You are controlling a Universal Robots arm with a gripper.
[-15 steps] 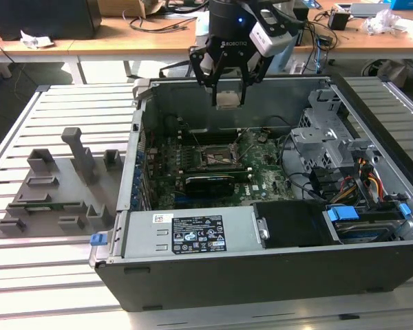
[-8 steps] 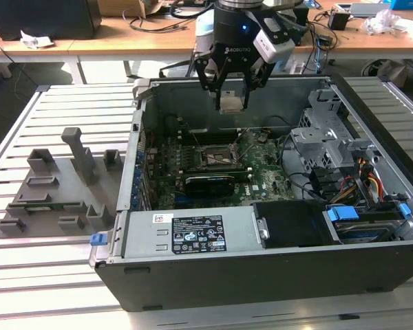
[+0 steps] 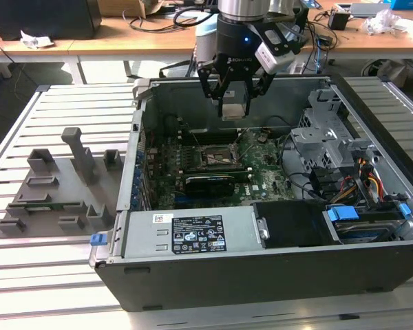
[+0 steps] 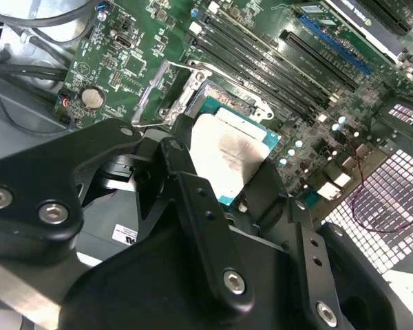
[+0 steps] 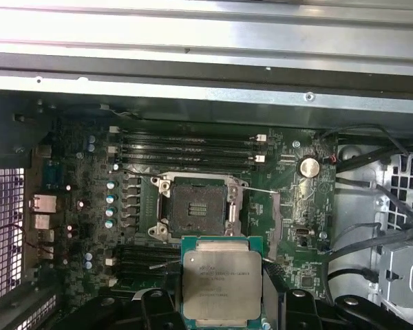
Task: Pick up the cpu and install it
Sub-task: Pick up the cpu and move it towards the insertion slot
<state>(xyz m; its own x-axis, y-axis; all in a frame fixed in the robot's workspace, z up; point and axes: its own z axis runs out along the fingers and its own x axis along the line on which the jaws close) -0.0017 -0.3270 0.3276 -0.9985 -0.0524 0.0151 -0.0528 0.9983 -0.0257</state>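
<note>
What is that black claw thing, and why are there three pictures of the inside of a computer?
The black claw is the gripper at the end of a robot arm. The exterior view comes from a camera standing off the arm. It shows an open computer case lying on a slatted metal table, with a grey plastic holder beside it, at the exterior view's left. The two wrist views come from cameras riding on the arm, so they look past the claw into the case. The claw is pinching the cpu, a small flat silvery square chip, above the green circuit board. On that board sits a square metal-framed socket, its dark centre bare.
</note>
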